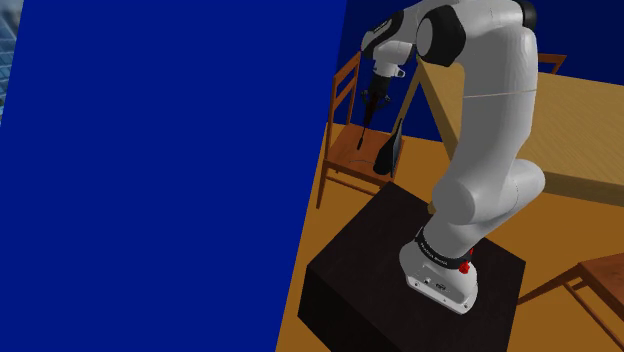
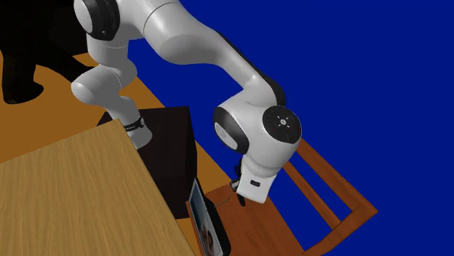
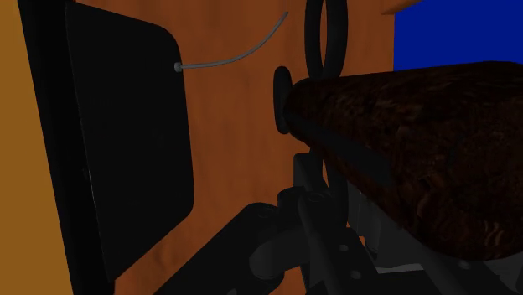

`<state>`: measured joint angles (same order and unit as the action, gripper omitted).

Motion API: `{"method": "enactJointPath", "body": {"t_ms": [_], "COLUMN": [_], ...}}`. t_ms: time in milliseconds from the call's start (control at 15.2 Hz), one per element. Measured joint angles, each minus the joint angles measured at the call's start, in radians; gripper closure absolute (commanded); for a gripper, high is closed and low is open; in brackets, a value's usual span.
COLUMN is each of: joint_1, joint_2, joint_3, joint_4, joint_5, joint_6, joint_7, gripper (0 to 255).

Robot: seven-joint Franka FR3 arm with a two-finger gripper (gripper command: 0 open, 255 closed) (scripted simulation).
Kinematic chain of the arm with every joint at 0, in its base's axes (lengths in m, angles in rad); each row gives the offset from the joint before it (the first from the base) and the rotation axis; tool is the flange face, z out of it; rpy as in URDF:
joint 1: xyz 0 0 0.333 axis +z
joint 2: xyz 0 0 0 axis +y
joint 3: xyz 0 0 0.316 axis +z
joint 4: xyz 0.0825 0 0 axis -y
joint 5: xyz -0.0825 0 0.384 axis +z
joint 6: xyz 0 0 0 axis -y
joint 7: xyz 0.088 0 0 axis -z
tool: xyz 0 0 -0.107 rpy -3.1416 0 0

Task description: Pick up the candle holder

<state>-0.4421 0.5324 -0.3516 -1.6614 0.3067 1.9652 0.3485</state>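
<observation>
The candle holder (image 3: 402,142) is dark and mottled brown, with a thin black stem and a ring handle (image 3: 324,33). It sits very close to the wrist camera, and my gripper (image 3: 314,193) is shut on its stem. In the shoulder view the gripper (image 1: 368,116) points down and hangs above a wooden chair's seat (image 1: 350,160). From the second exterior view, the gripper (image 2: 240,201) is just over the same seat (image 2: 262,218). The holder is too small and dark to make out in either exterior view.
A flat black tablet-like panel (image 1: 389,152) leans on the seat beside the gripper (image 2: 207,227) (image 3: 126,151). A thin grey wire (image 3: 226,60) lies on the seat. A wooden table (image 1: 570,120) stands beside the chair. A blue wall (image 1: 150,170) lies on the shoulder view's left.
</observation>
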Motion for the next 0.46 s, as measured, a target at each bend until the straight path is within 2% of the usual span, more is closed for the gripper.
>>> {"method": "enactJointPath", "body": {"t_ms": [462], "joint_1": [0.005], "joint_2": [-0.042], "joint_3": [-0.01], "joint_4": [0.031], "joint_5": [-0.019], "joint_6": [-0.069], "joint_7": [0.018], "gripper": [255]}}
